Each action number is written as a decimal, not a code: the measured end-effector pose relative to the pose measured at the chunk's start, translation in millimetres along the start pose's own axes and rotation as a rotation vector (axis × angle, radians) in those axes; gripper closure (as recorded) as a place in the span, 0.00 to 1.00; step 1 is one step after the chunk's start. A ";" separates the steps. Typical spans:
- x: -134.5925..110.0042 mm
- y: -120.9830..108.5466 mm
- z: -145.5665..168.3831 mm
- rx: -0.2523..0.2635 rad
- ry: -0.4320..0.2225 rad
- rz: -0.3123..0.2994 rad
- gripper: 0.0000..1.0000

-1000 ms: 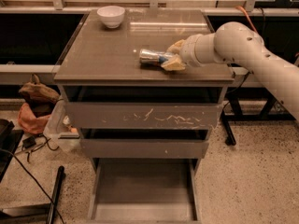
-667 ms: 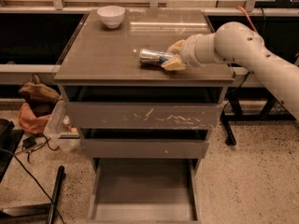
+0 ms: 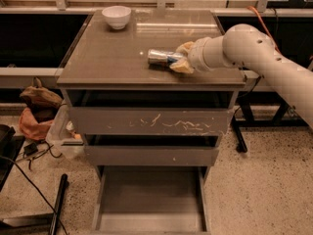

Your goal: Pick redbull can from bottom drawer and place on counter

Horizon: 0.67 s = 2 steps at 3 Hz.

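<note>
Lying on its side on the counter, the can is being released at its 3 o'clock end by the gripper, whose pale fingers are being spread wide around it, one at 12 o'clock and one at 6 o'clock. That end of the can is being hidden by the fingers. The arm is being cut off at the 3 o'clock border. The bottom drawer is being shown pulled out at 6 o'clock, with its front cut off by the lower border. Open counter is being left toward 9 o'clock of the can, and the counter's front edge is being approached closely at the can's 6 o'clock. A white bowl is being seen well apart at 11 o'clock, near the far edge.
</note>
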<state>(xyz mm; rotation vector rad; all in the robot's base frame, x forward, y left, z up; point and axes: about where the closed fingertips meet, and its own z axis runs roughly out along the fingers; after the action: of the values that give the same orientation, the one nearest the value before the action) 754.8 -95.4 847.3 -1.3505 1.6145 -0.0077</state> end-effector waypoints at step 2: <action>0.0 0.1 0.1 0.000 0.000 0.000 0.00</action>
<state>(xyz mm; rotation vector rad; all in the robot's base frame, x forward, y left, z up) 754.8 -95.2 847.2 -1.3507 1.6144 -0.0075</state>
